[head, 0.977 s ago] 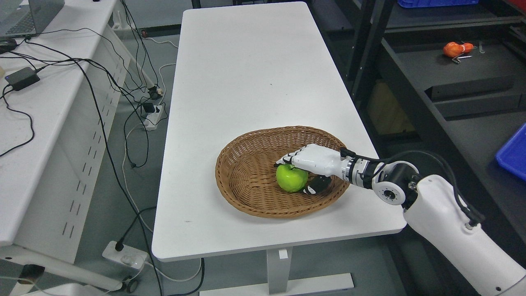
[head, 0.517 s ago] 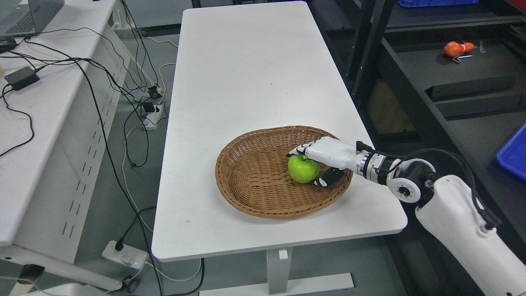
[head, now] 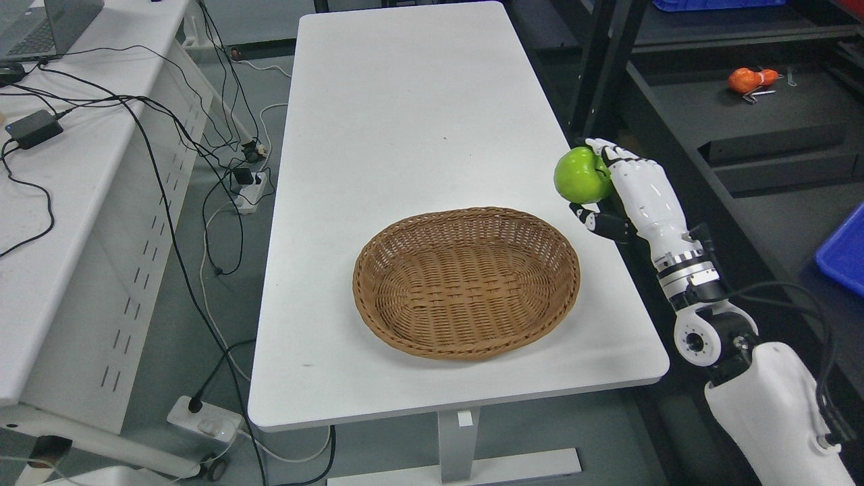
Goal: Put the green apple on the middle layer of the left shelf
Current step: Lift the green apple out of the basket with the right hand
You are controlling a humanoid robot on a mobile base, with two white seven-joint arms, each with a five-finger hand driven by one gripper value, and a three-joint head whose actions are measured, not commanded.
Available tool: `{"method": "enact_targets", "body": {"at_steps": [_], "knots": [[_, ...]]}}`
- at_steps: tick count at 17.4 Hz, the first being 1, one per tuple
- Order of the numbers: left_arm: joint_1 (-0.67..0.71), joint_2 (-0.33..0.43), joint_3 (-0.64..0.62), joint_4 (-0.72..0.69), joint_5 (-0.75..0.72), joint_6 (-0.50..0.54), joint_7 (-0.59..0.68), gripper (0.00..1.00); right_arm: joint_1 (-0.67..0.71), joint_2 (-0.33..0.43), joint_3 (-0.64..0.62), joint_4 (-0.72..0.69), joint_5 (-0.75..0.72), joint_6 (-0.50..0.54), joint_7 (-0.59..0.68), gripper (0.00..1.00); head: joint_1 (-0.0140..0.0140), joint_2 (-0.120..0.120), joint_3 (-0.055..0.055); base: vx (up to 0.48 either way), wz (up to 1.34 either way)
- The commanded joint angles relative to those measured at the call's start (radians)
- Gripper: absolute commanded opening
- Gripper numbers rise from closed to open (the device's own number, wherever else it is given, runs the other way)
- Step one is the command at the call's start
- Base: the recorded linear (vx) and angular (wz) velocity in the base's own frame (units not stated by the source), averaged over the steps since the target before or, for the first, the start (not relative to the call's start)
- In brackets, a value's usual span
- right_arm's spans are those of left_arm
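Nearest the camera, the robot's right arm (head: 769, 405) enters from the lower right and rises along the right edge of the white surface (head: 405, 135), forearm nearly upright; that posture seems meant to carry the load clear of the surface's corner toward the dark racking on that side. In front of it, the wicker basket (head: 466, 280) sits on the near half of the surface with nothing inside, its shallow sloping wall making for an easy reach in and out. Above and beyond the basket's right rim, the right hand (head: 624, 192) is curled around the green apple (head: 580, 175), fingers (head: 607, 152) wrapped over the top and far side and the thumb tucked underneath, so the fruit is cradled from below as well as pinched. The apple hangs in the air just past the surface's right edge, touching nothing but the hand. Farther off, black shelf uprights (head: 597, 67) and dark shelf boards (head: 742, 115) fill the right of the picture, with a small orange object (head: 750, 79) lying on one board. Which layer counts as the middle one of a right shelf cannot be told from here, so I judge the carrying step barely begun. The left arm is out of sight.
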Motion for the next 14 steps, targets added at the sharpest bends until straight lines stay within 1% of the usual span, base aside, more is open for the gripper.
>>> {"method": "enact_targets", "body": {"at_steps": [1,3,4,11,14], "knots": [[0.000,0.017,0.000,-0.001,0.000,0.001,0.000,1.00,0.114,0.185,-0.250,-0.152,-0.001,0.026,-0.042,0.00,0.0000,0.000,0.000,0.000,0.00],[0.000,0.017,0.000,-0.001,0.000,0.001,0.000,1.00,0.122,0.217,-0.274,-0.153,-0.002,0.020,-0.064,0.00,0.0000,0.000,0.000,0.000,0.00],[0.000,0.017,0.000,-0.001,0.000,0.001,0.000,1.00,0.122,0.222,-0.275,-0.153,-0.002,0.019,-0.073,0.00,0.0000,0.000,0.000,0.000,0.00],[0.000,0.017,0.000,-0.001,0.000,0.001,0.000,1.00,0.136,0.223,-0.268,-0.153,-0.004,0.010,-0.065,0.00,0.0000,0.000,0.000,-0.001,0.01],[0.000,0.017,0.000,-0.001,0.000,0.001,0.000,1.00,0.142,0.239,-0.265,-0.153,-0.004,-0.002,-0.062,0.00,0.0000,0.000,0.000,-0.038,0.00]]}}
